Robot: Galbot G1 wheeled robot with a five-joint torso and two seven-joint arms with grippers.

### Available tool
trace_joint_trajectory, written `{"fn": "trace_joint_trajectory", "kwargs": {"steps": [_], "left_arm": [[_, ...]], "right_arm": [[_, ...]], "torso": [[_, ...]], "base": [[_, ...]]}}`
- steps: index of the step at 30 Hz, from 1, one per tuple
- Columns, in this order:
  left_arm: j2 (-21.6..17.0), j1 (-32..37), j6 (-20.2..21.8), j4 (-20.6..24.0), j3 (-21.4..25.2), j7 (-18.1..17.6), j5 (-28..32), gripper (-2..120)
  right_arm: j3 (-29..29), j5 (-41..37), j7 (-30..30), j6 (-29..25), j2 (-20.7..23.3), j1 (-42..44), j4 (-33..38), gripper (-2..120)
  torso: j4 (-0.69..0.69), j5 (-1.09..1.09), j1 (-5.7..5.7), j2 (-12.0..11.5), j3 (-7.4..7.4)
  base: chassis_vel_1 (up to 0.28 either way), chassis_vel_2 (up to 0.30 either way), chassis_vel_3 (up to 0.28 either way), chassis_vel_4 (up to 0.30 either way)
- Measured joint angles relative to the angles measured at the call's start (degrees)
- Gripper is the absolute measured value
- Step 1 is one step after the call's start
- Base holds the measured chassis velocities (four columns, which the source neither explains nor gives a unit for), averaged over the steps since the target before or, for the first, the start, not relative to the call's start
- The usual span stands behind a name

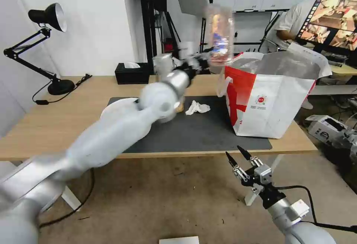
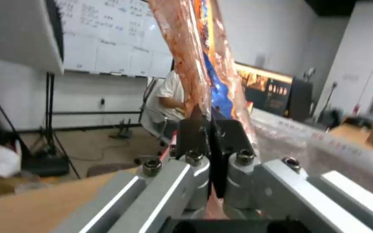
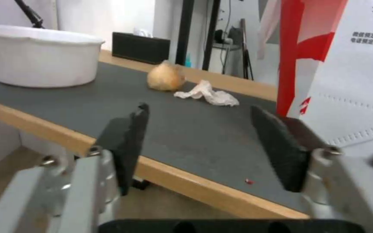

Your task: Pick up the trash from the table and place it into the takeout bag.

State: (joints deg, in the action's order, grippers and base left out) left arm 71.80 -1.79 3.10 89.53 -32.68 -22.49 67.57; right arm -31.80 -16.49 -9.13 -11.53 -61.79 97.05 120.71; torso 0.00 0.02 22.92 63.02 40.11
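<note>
The clear, soft plastic wrapper (image 1: 220, 35) stands up in the air, held from below by the left gripper (image 1: 199, 62), and sits just short of the takeout bag's (image 1: 275, 102) near rim. In the left wrist view the wrapper (image 2: 204, 58) rises straight out of the gripper (image 2: 208, 129), whose two dark pads are pressed together on its lower edge with only the thin plastic between them. Reddish residue shows through the wrapper, which has blue printing; the blur makes it hard to say more about its contents.

The bag stands open on the table (image 1: 55, 125), to the right of the left gripper and slightly below the wrapper, silver lining visible, its base partly on the dark mat (image 1: 193, 132).

Below and behind the left gripper, on the mat, lie the crumpled white tissue (image 1: 197, 107), the beige knotted bundle (image 3: 165, 77) just beside it, and the white bowl (image 3: 39, 60) farther toward the robot's left.

The right gripper (image 1: 238, 158) hangs below the table's front edge, ahead of the bag's front corner, touching nothing. Its fingers (image 3: 124, 142) are spread wide apart, with the mat, tissue and bundle seen between them.

A black tissue box (image 1: 132, 73) sits at the table's far edge, and a black desk lamp (image 1: 48, 50) stands at the table's far left end.
</note>
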Motion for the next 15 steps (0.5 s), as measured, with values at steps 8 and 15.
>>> {"fn": "trace_joint_trajectory", "kwargs": {"steps": [8, 15], "left_arm": [[12.6, -6.2, 0.4, -17.2, -5.6, -0.2, -13.2, 0], [14.6, -7.0, 0.7, -20.5, -8.2, 2.9, -18.8, 0]], "right_arm": [[0.4, 0.3, 0.1, 0.0, -1.1, 0.2, -0.3, 96], [0.5, 0.1, 0.4, 0.1, -0.7, -0.2, -0.9, 100]], "torso": [[-0.02, 0.0, 0.0, 0.0, 0.0], [0.0, -0.01, 0.0, 0.0, 0.0]], "base": [[0.0, 0.0, 0.0, 0.0], [0.0, 0.0, 0.0, 0.0]]}}
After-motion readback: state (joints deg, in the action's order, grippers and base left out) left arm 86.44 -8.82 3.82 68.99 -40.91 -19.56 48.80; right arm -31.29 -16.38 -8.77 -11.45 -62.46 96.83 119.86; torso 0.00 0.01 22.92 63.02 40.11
